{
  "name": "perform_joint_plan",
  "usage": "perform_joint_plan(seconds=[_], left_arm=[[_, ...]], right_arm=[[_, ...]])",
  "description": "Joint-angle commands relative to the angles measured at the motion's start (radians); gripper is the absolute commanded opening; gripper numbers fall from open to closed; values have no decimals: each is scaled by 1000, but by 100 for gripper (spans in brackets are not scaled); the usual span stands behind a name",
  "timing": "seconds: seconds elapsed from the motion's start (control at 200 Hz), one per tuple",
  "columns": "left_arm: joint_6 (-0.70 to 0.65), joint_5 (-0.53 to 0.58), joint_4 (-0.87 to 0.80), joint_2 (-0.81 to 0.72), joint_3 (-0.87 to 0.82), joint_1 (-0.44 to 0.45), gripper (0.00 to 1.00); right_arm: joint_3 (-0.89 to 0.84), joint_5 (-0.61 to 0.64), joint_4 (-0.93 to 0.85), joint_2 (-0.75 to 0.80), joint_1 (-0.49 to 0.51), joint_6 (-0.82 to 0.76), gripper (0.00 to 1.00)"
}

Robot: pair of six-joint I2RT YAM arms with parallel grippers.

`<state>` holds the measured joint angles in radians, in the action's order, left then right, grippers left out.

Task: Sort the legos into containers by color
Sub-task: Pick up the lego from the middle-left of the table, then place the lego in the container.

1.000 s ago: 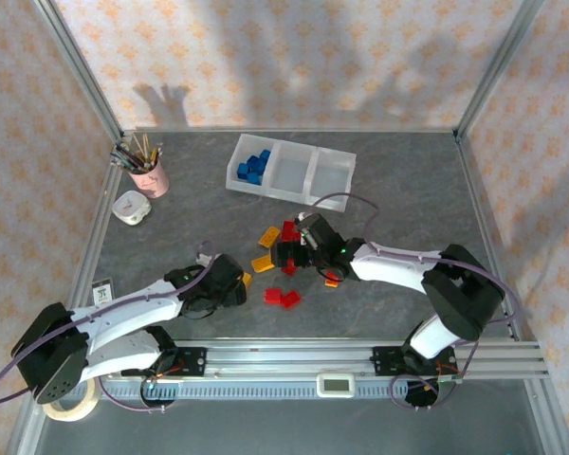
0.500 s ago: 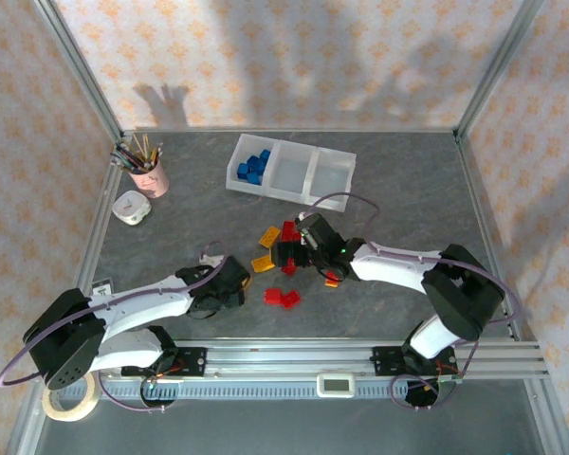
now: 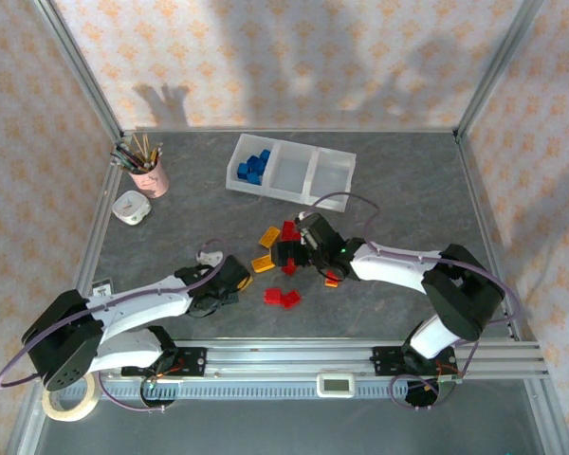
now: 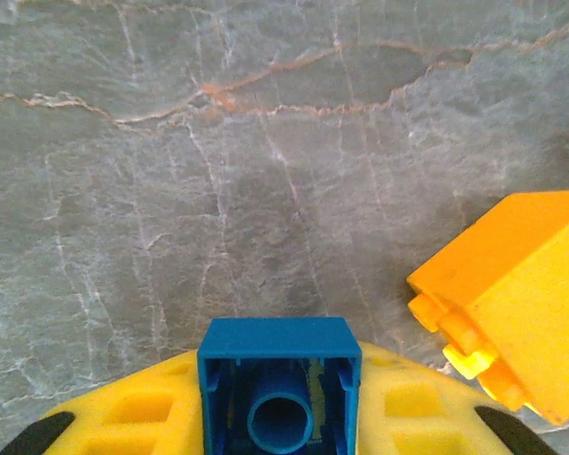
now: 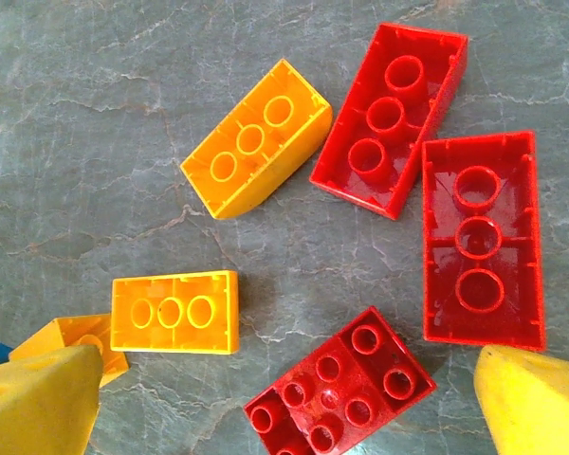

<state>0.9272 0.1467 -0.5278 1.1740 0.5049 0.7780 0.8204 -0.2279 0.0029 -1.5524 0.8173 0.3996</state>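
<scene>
Loosely scattered over the middle of the grey table (image 3: pixel 408 180) lie small glossy bricks (image 3: pixel 283 298), red and orange, well apart from the tray (image 3: pixel 332 175) near the far edge. The tray's left bin holds several blue bricks (image 3: pixel 254 167).

These bricks look hard, stiff and light, with slick sides. They should not break, but one could squirt out of a skewed pinch. The safest hold is probably across two flat opposite walls, square on, not over the studs. One orange brick (image 5: pixel 256 137) has a sloped end, so its long straight sides look like the better grip.

The left gripper (image 4: pixel 277 417) is closed on one blue brick (image 4: pixel 277 355). Its yellow pads (image 4: pixel 133 417) press the two side walls, and the hollow underside faces the wrist camera. It sits toward the near edge of the table, left of the pile. Another orange brick (image 4: pixel 512 303) lies just beside it on the right, not touching. Whether the blue brick is lifted off the table cannot be told.

The right gripper (image 5: pixel 289 398) hangs over the pile with fingers (image 5: pixel 536 403) spread wide, holding nothing. A studs-up red brick (image 5: pixel 339 384) lies between them. Two red bricks (image 5: pixel 481 237) rest hollow side up beyond it. A small orange piece (image 5: pixel 71 332) is partly hidden by the left finger, and contact there cannot be told.
</scene>
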Motion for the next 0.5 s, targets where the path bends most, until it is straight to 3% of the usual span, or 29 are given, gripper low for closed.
perform_joint_plan(seconds=[0.0,0.125,0.28,0.495], left_arm=[[12,72,-43,-43,42,-6,27],[-26,104,-56,-71,106,-42,26],[-135,110,10,-53,229,-161,24],[-303,87,131,163,473,-302,23]], right_arm=[[51,15,-1,16,2,-12,100],[92,29,-31,19,-1,-27,100],[153,36,-62,-9,-22,-38,100],[242,61,-102,-57,-85,-42,100]])
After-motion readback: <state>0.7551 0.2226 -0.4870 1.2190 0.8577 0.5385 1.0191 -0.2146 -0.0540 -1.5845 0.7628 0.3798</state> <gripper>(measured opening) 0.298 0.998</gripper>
